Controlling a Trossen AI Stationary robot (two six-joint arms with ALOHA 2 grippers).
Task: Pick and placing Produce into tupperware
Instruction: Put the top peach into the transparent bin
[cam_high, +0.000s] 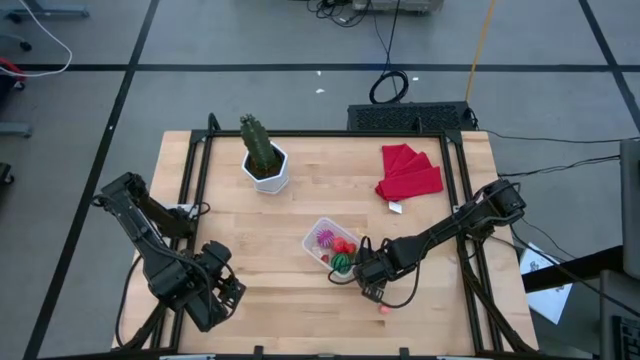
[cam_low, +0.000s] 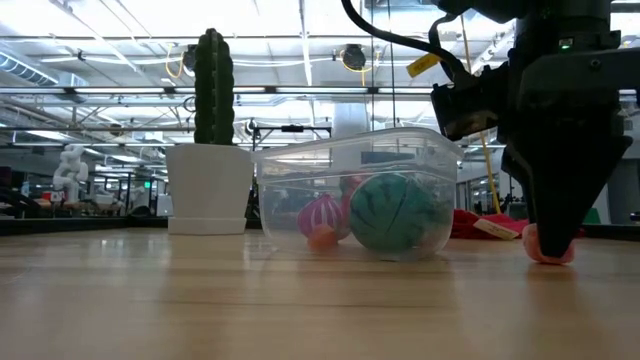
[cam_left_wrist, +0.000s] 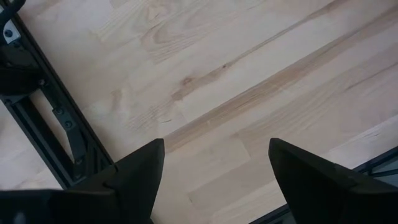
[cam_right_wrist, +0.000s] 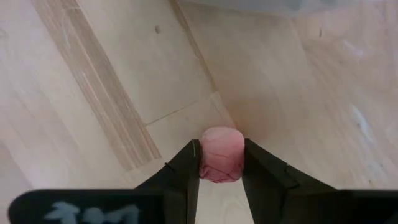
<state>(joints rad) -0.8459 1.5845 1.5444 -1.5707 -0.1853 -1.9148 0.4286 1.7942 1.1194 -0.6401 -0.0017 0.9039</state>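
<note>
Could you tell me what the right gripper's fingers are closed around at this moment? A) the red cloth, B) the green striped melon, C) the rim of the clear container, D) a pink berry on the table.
D: in the right wrist view the right gripper has a finger pressed to each side of the pink berry, which sits on the wood outside the tupperware; the green striped melon is already inside it.

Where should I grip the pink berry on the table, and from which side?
Grip the pink berry across its rounded sides, coming straight down from above. It is a small, squat piece lying on the table beside the tupperware, with only its top and flanks free. The right gripper already straddles it that way, fingers against both sides.
</note>
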